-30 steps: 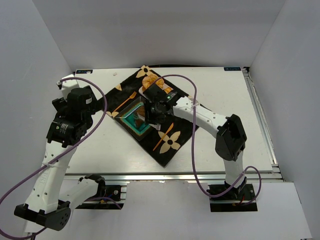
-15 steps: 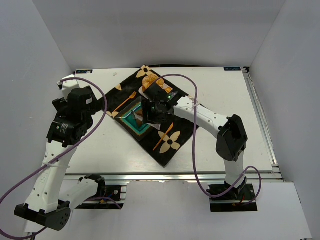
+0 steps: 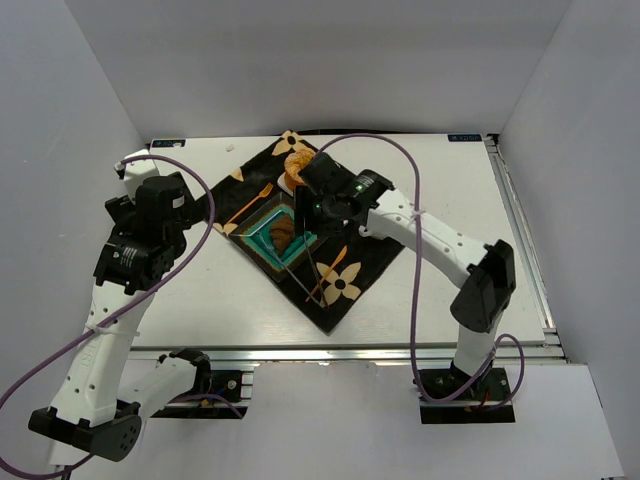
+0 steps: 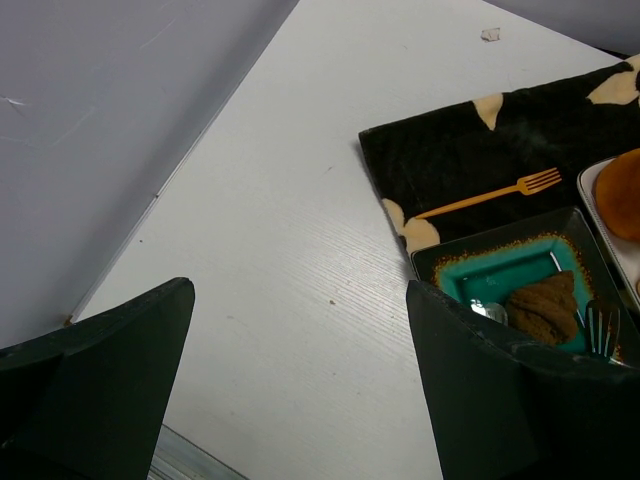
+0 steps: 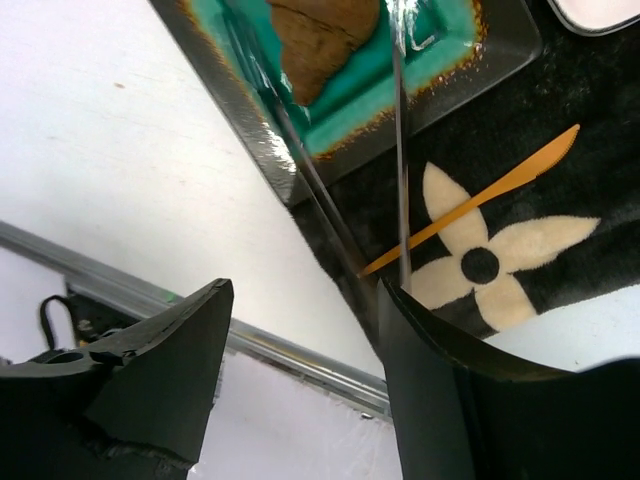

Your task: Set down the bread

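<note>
Dark-brown and ridged, the bread [image 3: 283,234] lies on the teal floor of a square, dark-rimmed dish [image 4: 500,262] near the centre of the overhead view. We see the dish resting on a black placemat [image 3: 360,258] printed with cream flowers, set diamond-wise on the white worktop [image 3: 200,290]. The right pincer [image 5: 305,290] hangs just above and right of the dish, fingers spread. Thin metal tongs [image 5: 400,150] reach into the dish, tips either side of the bread; we cannot tell whether a finger touches them. At frame left, the left pincer [image 4: 300,300] is spread wide over the worktop, well apart from the dish.
</note>
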You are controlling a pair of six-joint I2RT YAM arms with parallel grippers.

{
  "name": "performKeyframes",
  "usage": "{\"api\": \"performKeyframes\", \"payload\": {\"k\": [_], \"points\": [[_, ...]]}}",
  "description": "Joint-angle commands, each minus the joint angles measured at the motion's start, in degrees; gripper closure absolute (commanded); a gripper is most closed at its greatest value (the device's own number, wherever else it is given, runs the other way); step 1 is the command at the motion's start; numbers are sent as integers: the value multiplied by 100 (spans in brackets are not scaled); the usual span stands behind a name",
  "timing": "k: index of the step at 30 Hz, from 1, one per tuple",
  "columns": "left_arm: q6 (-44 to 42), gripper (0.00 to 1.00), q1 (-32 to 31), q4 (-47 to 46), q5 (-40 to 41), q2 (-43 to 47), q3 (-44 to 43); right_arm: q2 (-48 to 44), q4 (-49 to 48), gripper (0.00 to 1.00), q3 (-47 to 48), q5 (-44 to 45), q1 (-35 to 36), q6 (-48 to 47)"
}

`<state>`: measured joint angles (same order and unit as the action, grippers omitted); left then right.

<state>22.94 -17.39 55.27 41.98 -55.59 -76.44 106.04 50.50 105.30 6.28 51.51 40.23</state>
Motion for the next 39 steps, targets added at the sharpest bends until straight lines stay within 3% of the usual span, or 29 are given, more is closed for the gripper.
{"api": "performKeyframes", "payload": {"k": [1, 11, 14, 16, 17, 27, 39], "points": [[-26, 2, -28, -60, -40, 75, 33, -444, 30, 36, 175, 110, -9, 143], [-26, 2, -28, -51, -67, 101, 33, -496, -163, 34, 27, -48, -9, -102], [-26, 2, -28, -68, -67, 110, 42, -558, -479, 26, -350, -23, 149, -645], [-18, 2, -28, -95, -102, 110, 68, -628, -689, 12, -632, 363, 421, -910], [-9, 2, -28, -104, -128, 101, 77, -654, -952, 11, -807, 513, 509, -1016], [-26, 2, -28, -86, -137, 136, 95, -760, -2692, 11, -2741, 1357, 879, -1781], [-26, 2, -37, -77, -164, 101, 112, -5, -2993, 11, -2532, 1138, 879, -2028]]}}
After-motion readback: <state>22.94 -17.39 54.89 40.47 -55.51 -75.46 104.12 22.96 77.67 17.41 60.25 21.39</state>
